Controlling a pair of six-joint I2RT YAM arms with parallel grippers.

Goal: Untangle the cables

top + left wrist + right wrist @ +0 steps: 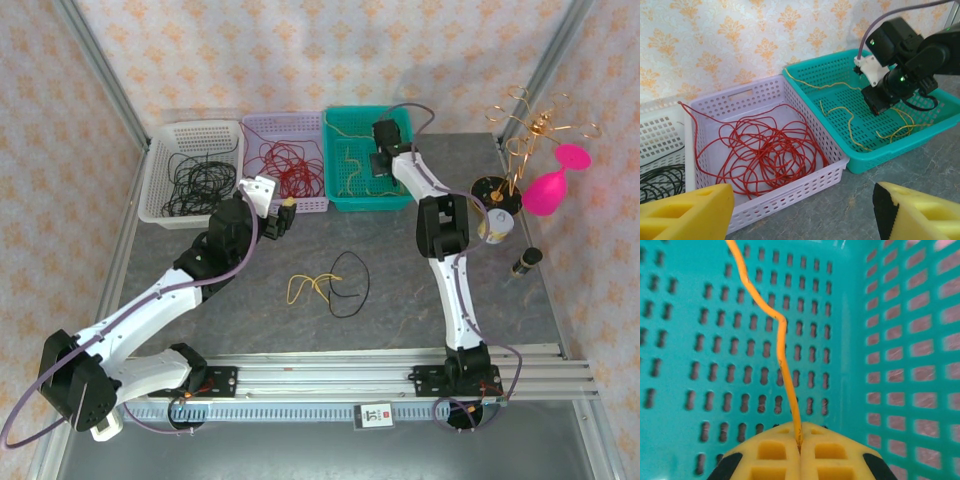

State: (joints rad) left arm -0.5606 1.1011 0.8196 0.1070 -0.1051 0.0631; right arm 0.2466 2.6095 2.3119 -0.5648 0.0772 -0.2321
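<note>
Lowering the thin yellow cable [781, 340] into the teal perforated plastic basket [910, 365] at the far edge of the tabletop is, we judge, the step in hand.

Right gripper [799, 447]: yellow pads pressed together, clamped on that cable's end, close above the basket floor.

Left gripper [802, 215]: pads standing apart, holding nothing, hovering before the lilac perforated basket [805, 107] that holds the red cables [765, 150].

Our advice: release only once the whole length lies inside the basket walls, part the pads fully, then lift straight up so the wire does not trail out.

Left to sort, near the tabletop's middle, we see a short yellow cable [305, 285] and a black cable loop [350, 285], which appear to cross. More black cables [195, 180] lie in the white basket [190, 133] at the far-left corner.

Surface: grey stone-patterned tabletop [420, 310], flat and matte.

Room: cream wallpaper with orange ornaments [300, 50] and aluminium frame posts.
</note>
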